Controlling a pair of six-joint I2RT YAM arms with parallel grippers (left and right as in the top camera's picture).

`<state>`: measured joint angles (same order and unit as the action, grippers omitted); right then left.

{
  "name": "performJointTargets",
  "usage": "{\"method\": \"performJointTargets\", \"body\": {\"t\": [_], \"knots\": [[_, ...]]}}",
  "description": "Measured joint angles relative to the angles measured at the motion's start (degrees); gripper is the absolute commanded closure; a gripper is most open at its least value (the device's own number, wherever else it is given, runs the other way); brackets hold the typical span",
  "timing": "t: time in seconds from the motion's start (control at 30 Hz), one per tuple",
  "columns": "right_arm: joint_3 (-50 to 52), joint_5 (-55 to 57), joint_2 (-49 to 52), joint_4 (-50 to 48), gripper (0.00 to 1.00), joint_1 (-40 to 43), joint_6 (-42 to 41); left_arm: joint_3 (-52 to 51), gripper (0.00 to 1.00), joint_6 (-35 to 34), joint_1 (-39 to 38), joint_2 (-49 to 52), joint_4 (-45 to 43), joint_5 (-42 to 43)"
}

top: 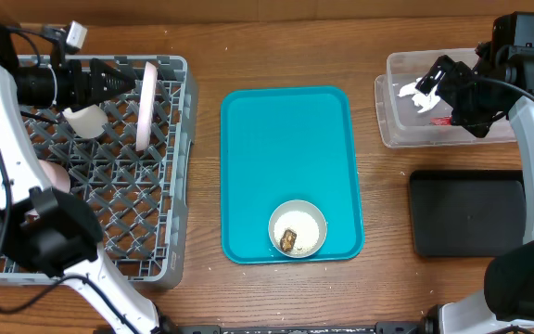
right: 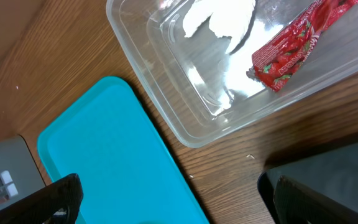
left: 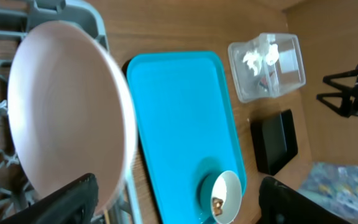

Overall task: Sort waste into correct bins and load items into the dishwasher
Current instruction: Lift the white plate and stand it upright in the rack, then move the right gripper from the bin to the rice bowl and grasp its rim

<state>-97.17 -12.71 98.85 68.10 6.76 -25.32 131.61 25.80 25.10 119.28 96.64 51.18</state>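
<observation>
The grey dish rack stands at the left. The pink-white plate stands on edge in it, beside the white cup and the pink bowl. My left gripper is open just left of the plate, holding nothing. The grey-white bowl with rice and a brown lump sits on the teal tray. The clear tub holds tissue and the red wrapper. My right gripper is open and empty above the tub. The black tray lies below it.
The left arm reaches across the rack's far side. A few rice grains lie on the wooden table between the teal tray and the black tray. The bowl also shows in the left wrist view.
</observation>
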Motion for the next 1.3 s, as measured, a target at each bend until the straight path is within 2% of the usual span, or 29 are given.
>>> {"method": "performJointTargets", "body": {"t": [0.1, 0.3, 0.43, 0.63, 0.97, 1.17, 1.3], "knots": [[0.0, 0.0, 0.0, 0.04, 0.0, 0.0, 0.0, 0.22, 0.0, -2.14, -0.39, -5.81, 0.02, -2.03], [0.0, 0.0, 0.0, 0.02, 0.0, 0.0, 0.02, 1.75, 0.0, -9.53, -3.26, -18.01, 0.07, -8.07], [0.0, 0.0, 0.0, 0.04, 0.0, 0.0, 0.02, 1.99, 0.0, -14.36, -6.82, -22.25, 0.07, -11.37], [0.0, 0.02, 0.0, 0.04, 0.0, -0.02, 0.0, -0.48, 0.0, -19.98, -16.26, -24.04, 0.09, -16.59], [0.0, 0.0, 0.0, 0.0, 0.0, -0.02, 0.02, -11.52, 0.0, -23.28, -32.87, -27.54, 0.24, -21.22], [0.0, 0.0, 0.0, 0.02, 0.0, 0.0, 0.02, -11.85, 0.0, -32.06, -32.72, -27.69, 0.2, -34.49], [0.0, 0.0, 0.0, 0.02, 0.0, 0.0, 0.0, -9.29, 0.0, -37.9, -25.29, -28.5, 0.0, -42.25]]}}
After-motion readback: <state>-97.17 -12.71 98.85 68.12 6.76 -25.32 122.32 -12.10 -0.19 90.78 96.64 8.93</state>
